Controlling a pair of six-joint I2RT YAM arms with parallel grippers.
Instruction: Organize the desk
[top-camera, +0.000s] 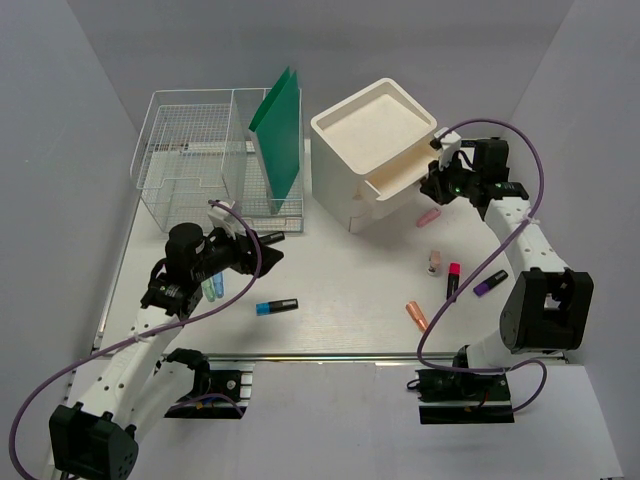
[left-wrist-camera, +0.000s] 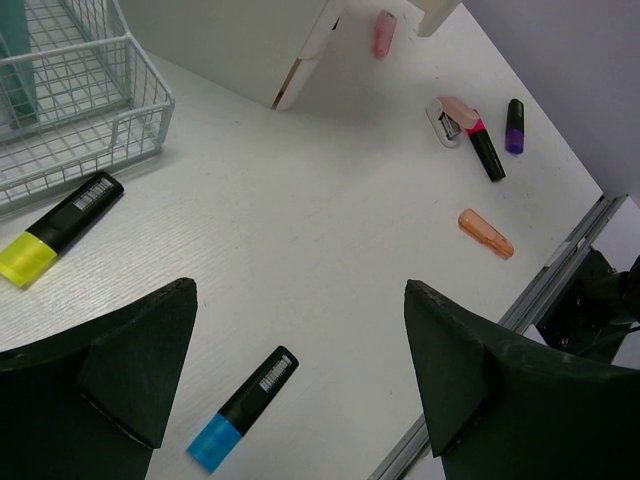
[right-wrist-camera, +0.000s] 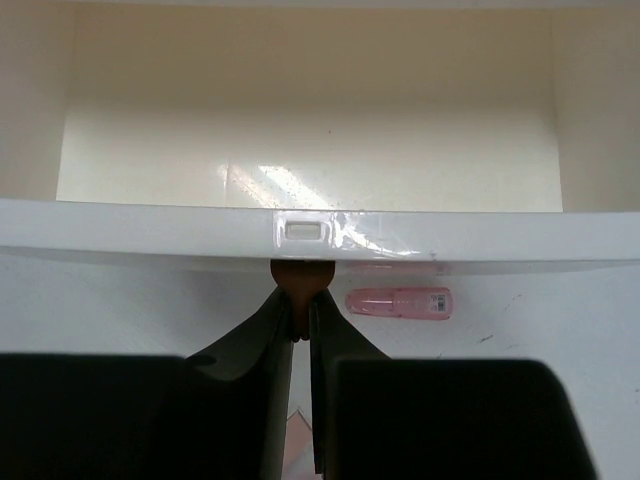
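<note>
The desk is a wide white top with a metal rail along its near edge. On it lie a blue highlighter and a yellow one. To the right are a pink tube, a pink-tipped marker, a purple marker and an orange cap. My left gripper hovers open and empty above the blue highlighter. My right gripper is shut on the brown pull tab of the open, empty drawer.
A white drawer box stands at the back right of centre, its drawer pulled out towards the right arm. A wire basket with a green folder sits at the back left. Two more markers lie under the left arm.
</note>
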